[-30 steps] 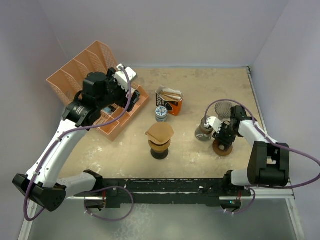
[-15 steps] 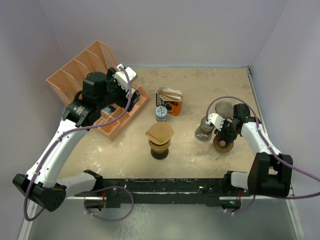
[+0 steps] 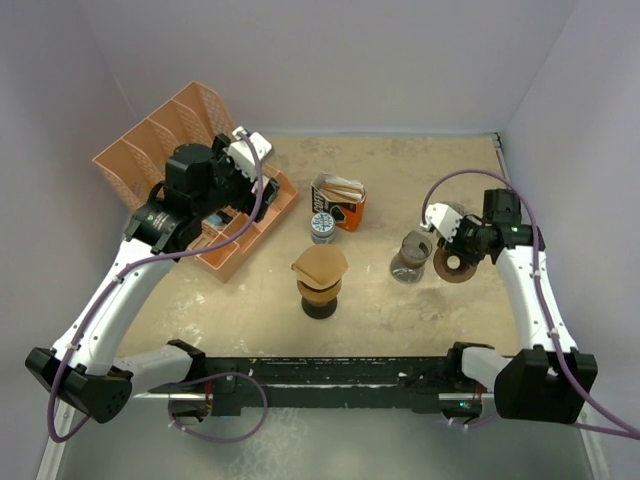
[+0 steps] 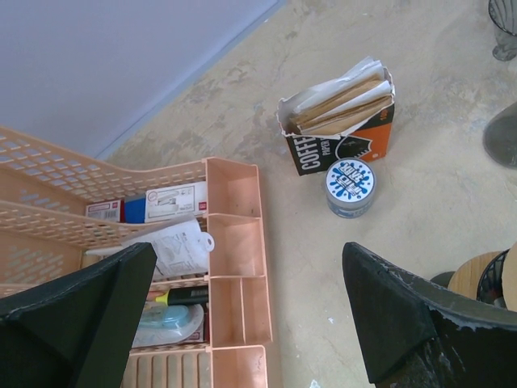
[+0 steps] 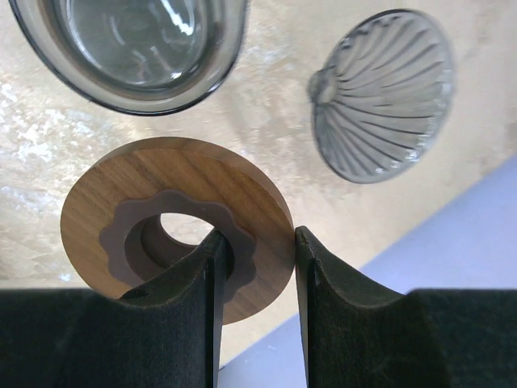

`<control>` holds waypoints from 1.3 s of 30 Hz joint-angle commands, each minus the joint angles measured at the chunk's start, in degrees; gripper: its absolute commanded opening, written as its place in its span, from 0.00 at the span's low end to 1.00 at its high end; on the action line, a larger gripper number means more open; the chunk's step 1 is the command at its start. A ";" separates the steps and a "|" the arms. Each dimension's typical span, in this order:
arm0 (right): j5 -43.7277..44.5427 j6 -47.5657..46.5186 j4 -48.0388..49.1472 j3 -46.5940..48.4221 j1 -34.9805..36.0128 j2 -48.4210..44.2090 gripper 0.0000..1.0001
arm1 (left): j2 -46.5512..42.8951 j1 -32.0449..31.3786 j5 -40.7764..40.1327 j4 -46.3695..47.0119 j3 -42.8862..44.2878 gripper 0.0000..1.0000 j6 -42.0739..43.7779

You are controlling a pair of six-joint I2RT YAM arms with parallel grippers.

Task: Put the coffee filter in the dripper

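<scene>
The right claw (image 5: 257, 242) is clamped on the rim of a wooden ring (image 5: 145, 194), with one finger through the centre hole and the other against the outer edge. That hold probably lets it carry the ring and lower it over something. Well to the right of the filter box (image 3: 338, 200), the ring hangs just beside a glass vessel (image 3: 410, 256). I take the ring to be the dripper's collar. The ribbed glass cone (image 5: 384, 93) lies apart from it on the worktop (image 3: 400, 165), so the dripper looks unassembled and not ready for paper. The left claw (image 4: 246, 267) is spread wide and holds nothing. It sits over the orange organiser (image 4: 234, 234) to the left of the filter box, likely parked out of the way. As for the coffee filter, a brown paper filter (image 3: 320, 263) sits on top of a dark stand (image 3: 320, 300) on the near side of the filter box, and more papers stand in the box itself. Only the right wrist view shows how the fingers straddle the ring, and it also shows the cone, which the overhead view does not clearly give. The left wrist view shows the papers fanned in the box and the blue-lidded tin (image 4: 349, 187) just in front of it. Only the overhead view shows both claws at once and the stand whole.
</scene>
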 commanded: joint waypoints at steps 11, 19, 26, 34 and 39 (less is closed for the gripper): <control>-4.99 7.46 -2.94 14.17 1.26 -1.00 0.24 | -1.41 0.24 -8.75 9.38 -2.95 1.00 -6.20; -7.79 14.73 -2.06 17.99 11.18 3.70 0.25 | -1.26 0.25 -8.52 8.50 -1.86 1.00 -6.21; -4.93 16.71 -1.96 17.93 12.26 7.99 0.27 | -1.42 0.33 -8.42 7.92 -1.51 1.00 -5.41; -3.84 18.60 -1.85 18.27 12.40 12.33 0.29 | -1.15 0.20 -8.47 7.91 -1.47 1.00 -4.28; -3.16 19.15 -1.43 18.49 12.56 13.43 0.30 | -1.46 0.22 -8.08 7.98 -1.96 1.00 -3.85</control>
